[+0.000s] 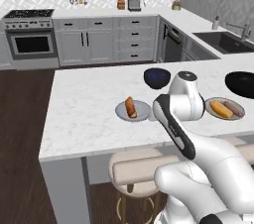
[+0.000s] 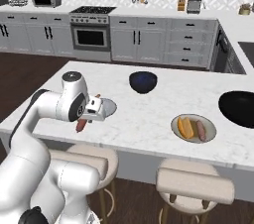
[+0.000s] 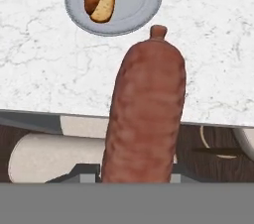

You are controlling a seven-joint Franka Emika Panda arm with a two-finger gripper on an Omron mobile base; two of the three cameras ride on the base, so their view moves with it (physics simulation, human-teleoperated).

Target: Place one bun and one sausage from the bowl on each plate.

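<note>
Left base view: the grey plate (image 1: 133,110) already carries a bun (image 1: 130,107).

Right base view: the gripper (image 2: 85,119) hangs at the desk (image 2: 149,114) edge, its fingers clamped on a sausage (image 2: 81,126).

Hand view: the sausage (image 3: 146,114) points lengthwise toward the grey plate (image 3: 141,0), which lies ahead (slightly left).

Both base views look forward and down over the counter (image 1: 89,119) from behind; the hand view looks down close.
</note>
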